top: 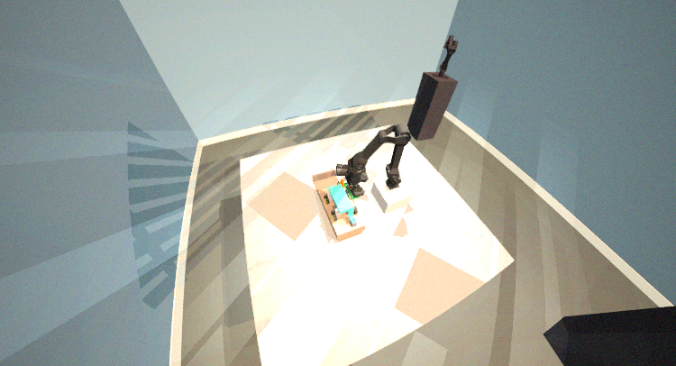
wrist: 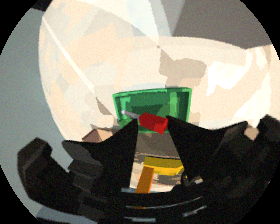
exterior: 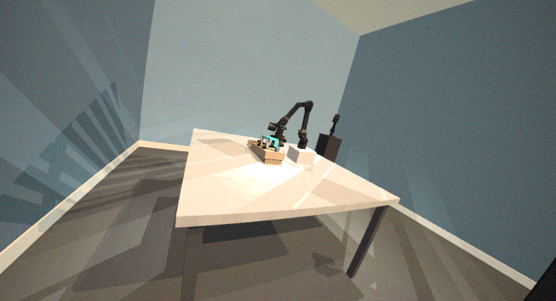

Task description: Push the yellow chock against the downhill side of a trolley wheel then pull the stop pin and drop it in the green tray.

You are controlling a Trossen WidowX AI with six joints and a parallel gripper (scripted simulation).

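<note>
My gripper [top: 358, 192] [wrist: 151, 120] is open, with its fingertips apart over the near edge of the green tray [wrist: 186, 102]. The stop pin [wrist: 153, 123] shows between and beyond the fingertips, its red head nearest me and its silver shaft slanting left over the tray; whether it rests on the rim or the floor is unclear. The trolley [top: 340, 198] [exterior: 270, 139], with a cyan top, stands on the wooden ramp [top: 350, 234] [exterior: 274, 155]. The yellow chock [wrist: 165, 165] with its orange handle [wrist: 145, 180] [top: 342, 182] is at the trolley's downhill end; wheel contact cannot be made out.
The ramp has an upright board [top: 323, 176] at its low far end. The arm stands on a white block [top: 397, 201] [exterior: 302, 156] to the right of the ramp. A dark pedestal [top: 432, 105] with a small arm-like thing stands behind the table.
</note>
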